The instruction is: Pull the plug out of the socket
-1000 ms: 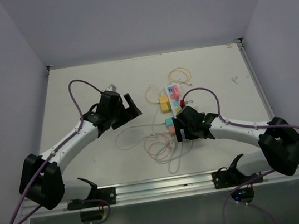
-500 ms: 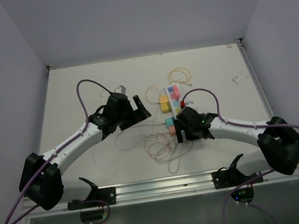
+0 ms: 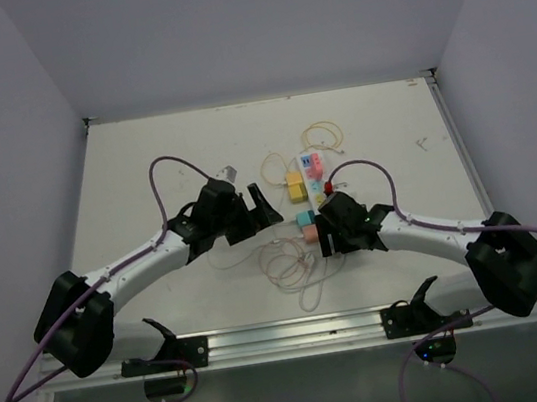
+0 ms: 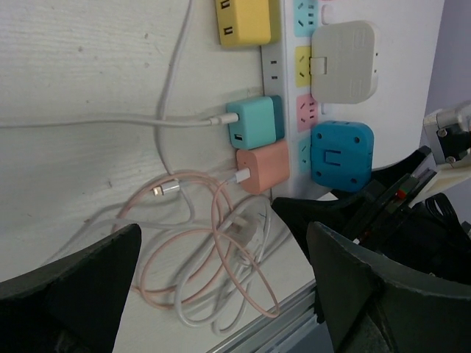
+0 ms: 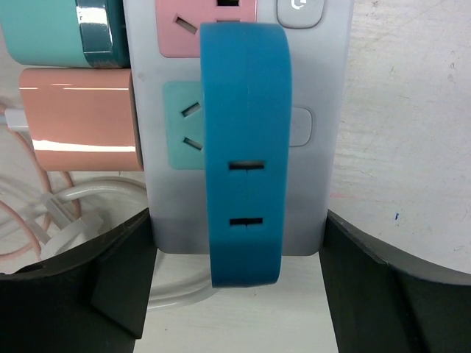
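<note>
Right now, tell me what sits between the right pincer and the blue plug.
Nothing visible does. The right pincer is closed on the sides of the power strip, and the blue plug sits directly ahead, uncovered.

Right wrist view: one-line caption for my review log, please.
Right gripper grips the power strip end beside the blue adapter.

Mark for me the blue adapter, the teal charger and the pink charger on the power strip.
blue adapter [image 4: 341, 154]: left wrist view, middle of its square top face.
teal charger [image 4: 252, 122]: left wrist view, middle of its top face.
pink charger [image 4: 265, 167]: left wrist view, middle of its top face.
</note>
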Robot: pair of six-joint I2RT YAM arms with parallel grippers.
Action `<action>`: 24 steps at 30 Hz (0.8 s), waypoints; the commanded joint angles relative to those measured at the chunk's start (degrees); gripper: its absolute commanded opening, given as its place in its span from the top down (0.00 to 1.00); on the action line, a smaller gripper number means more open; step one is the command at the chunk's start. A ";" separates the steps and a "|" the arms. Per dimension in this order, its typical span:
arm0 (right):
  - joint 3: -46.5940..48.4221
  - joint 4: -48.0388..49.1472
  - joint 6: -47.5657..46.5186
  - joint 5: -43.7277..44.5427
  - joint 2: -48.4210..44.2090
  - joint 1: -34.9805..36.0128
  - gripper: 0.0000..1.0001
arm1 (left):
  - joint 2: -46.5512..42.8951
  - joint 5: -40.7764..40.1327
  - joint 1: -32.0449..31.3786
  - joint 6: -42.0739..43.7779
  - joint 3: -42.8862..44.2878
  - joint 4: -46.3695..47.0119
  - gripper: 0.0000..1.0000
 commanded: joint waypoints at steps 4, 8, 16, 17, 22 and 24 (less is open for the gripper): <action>-2.82 6.45 -0.74 -1.38 -7.13 -0.03 1.00 | -0.09 3.21 -1.09 -2.32 -1.35 6.77 0.02; -4.75 9.78 -0.38 -2.00 -9.60 -0.56 1.00 | 1.58 4.09 -1.36 -2.50 -0.21 6.68 0.02; -8.09 14.53 2.07 -7.00 -10.13 -3.63 1.00 | 5.89 4.44 -2.41 -7.85 1.11 6.41 0.01; -8.70 15.58 2.34 -8.14 -10.04 -4.33 1.00 | 6.59 4.87 -2.59 -8.38 1.29 6.85 0.01; -10.90 20.16 3.83 -12.01 -9.78 -6.00 1.00 | 10.46 3.91 -4.34 -8.30 4.97 5.55 0.01; -11.34 20.95 3.92 -12.71 -9.78 -6.27 1.00 | 12.13 3.74 -4.78 -8.04 6.56 5.54 0.01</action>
